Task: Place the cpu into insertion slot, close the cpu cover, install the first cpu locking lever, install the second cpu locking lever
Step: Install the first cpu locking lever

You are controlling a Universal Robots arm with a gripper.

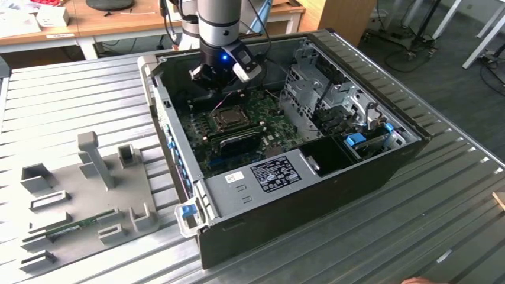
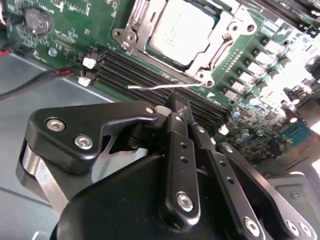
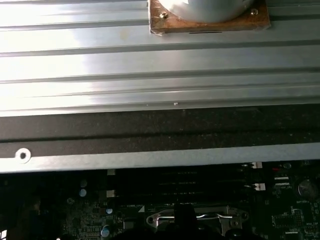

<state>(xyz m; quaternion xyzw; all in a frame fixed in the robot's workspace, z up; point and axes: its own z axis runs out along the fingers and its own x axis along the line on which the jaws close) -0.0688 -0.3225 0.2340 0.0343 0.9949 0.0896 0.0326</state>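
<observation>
While low over the green circuit board [image 2: 70, 20], holds black gripper [image 2: 175, 102] with tips pressed together beside a thin silver wire lever [image 2: 165, 86], with flat square silver-grey chip [image 2: 182, 30] farther off in its black-rimmed socket [image 2: 214, 17] under silvery metal frame [image 2: 141, 27].

The open black metal computer case [image 1: 371, 177] leaves the green circuit board [image 1: 268, 112] reachable from above only. Its walls ring the board, and a grey metal drive cage [image 1: 316, 83] crowds the exterior view's right. Upper centre, the black gripper [image 1: 211, 83] hangs over the board's far edge, just beside a thin silver wire lever [image 2: 165, 86].
</observation>
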